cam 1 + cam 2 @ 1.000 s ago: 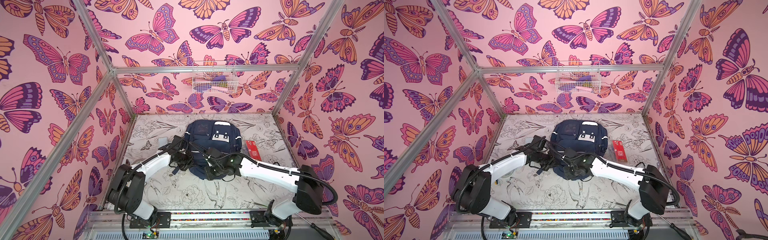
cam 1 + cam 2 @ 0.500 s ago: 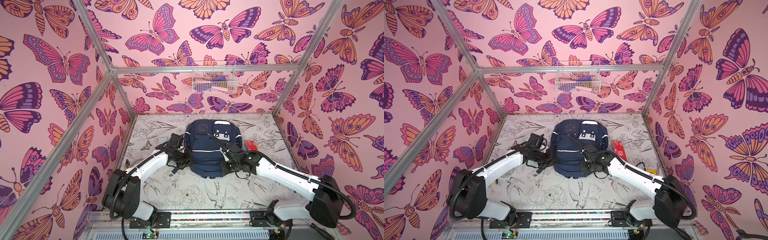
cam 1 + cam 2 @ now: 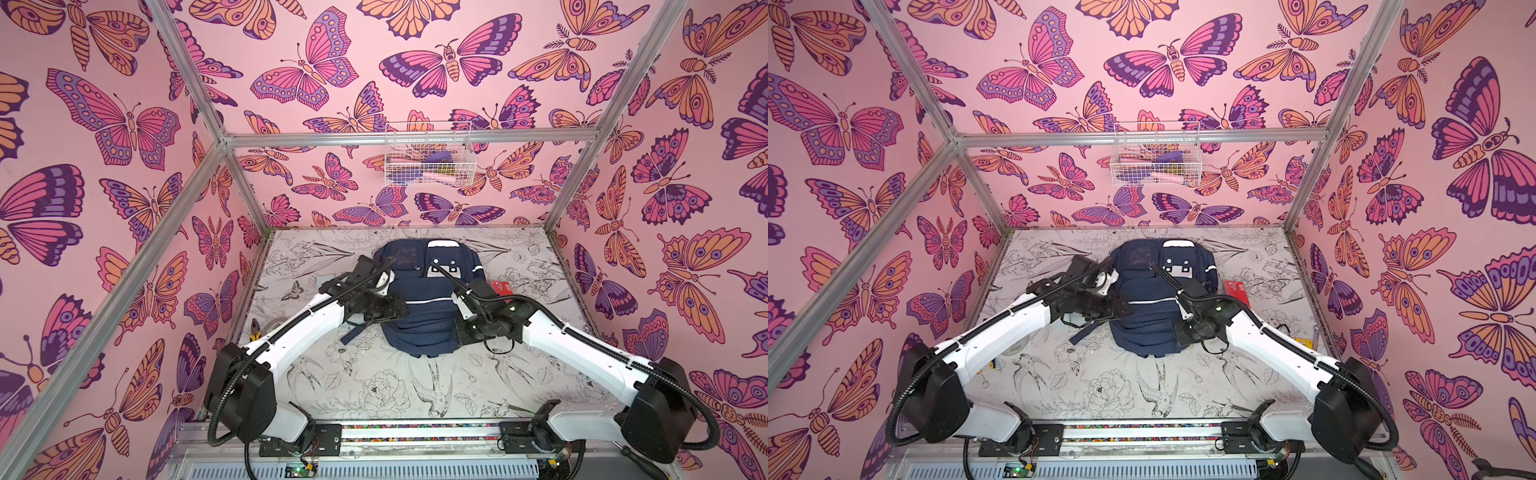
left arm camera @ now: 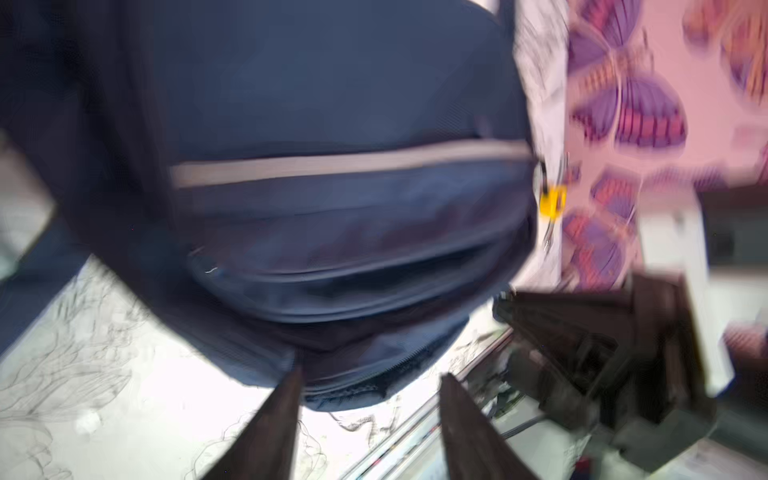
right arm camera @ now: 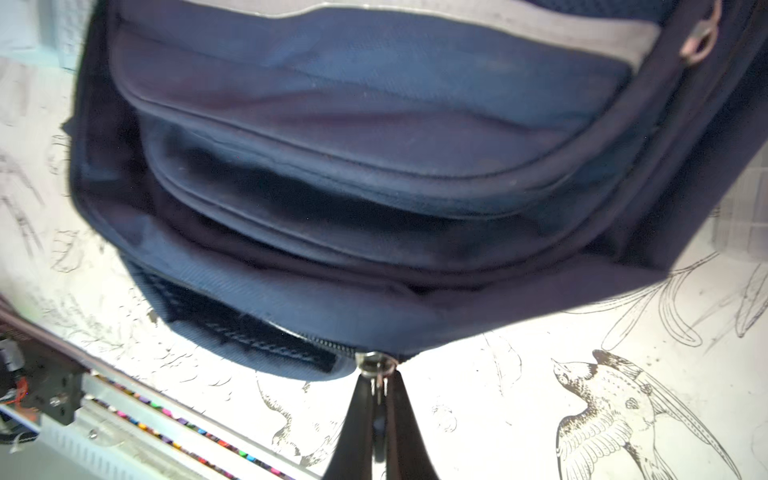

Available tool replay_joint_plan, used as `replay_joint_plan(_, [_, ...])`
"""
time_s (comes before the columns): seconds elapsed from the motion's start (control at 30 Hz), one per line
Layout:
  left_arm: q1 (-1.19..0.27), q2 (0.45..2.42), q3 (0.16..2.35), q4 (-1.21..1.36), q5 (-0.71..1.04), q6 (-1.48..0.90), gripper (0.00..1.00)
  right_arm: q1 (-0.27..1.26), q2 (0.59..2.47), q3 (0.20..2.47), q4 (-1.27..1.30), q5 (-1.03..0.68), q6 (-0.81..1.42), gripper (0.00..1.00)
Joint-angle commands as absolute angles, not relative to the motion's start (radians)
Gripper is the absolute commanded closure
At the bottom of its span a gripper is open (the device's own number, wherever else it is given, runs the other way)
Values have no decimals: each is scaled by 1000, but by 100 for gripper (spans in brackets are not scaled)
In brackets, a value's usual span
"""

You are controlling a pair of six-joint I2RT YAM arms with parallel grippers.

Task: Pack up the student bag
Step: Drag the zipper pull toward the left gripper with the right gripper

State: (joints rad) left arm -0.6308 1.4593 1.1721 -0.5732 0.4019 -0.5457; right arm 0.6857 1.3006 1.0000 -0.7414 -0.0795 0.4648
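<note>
Left hand: released, fingers apart, nothing between them; at the left side of the student bag.
Right hand: clenched on the metal zipper pull at the bag's near edge; zip teeth show beside it.
Student bag: navy, flat on the table, toward the back wall, between both hands in both top views.
Patch: white with dark squares, on the bag's far end.
Red pack: on the table just right of the bag; white print too small to read.
Wire basket: on the back wall; contents unclear.
</note>
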Motion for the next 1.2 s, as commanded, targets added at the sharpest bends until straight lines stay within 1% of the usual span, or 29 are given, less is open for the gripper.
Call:
replay_joint_plan(0.0, [-679,1460,1192,-606,361,-399,33,683,1270,1052,-725,-148,459,100])
replay_joint_plan(0.03, [-690,1478,1199,-604,377,-400,27,683,1272,1051,-714,-159,467,100])
replay_joint_plan(0.1, [-717,1504,1213,-605,388,-393,22,683,1273,1045,-692,-184,480,100])
replay_joint_plan(0.2, [-753,1525,1221,-603,387,-365,20,683,1270,1031,-668,-201,498,100])
replay_joint_plan(0.37, [-786,1563,1208,-598,352,-252,14,683,1249,1002,-634,-221,524,100])
replay_joint_plan(0.47, [-797,1593,1207,-599,307,-222,16,683,1238,990,-621,-228,538,100])
replay_joint_plan(0.5, [-800,1600,1209,-598,296,-222,18,683,1236,985,-616,-229,541,100])
replay_joint_plan(0.57, [-808,1618,1216,-599,272,-224,29,683,1232,979,-611,-230,548,100])
replay_joint_plan(0.67, [-817,1648,1224,-601,253,-232,52,684,1226,972,-611,-224,552,100])
replay_joint_plan(0.7, [-820,1653,1224,-601,243,-235,58,683,1223,970,-613,-221,552,100])
replay_joint_plan(0.77, [-820,1654,1213,-603,217,-239,65,683,1217,966,-615,-217,556,100])
replay_joint_plan(0.8, [-820,1652,1207,-603,202,-241,73,683,1213,964,-618,-214,557,100])
replay_joint_plan(0.93, [-819,1645,1194,-602,169,-240,96,683,1201,955,-623,-199,561,100])
replay_joint_plan(0.97, [-819,1646,1192,-603,162,-241,100,683,1200,953,-624,-197,562,100])
replay_joint_plan(1.17, [-819,1620,1172,-603,110,-244,100,683,1196,942,-618,-186,570,100])
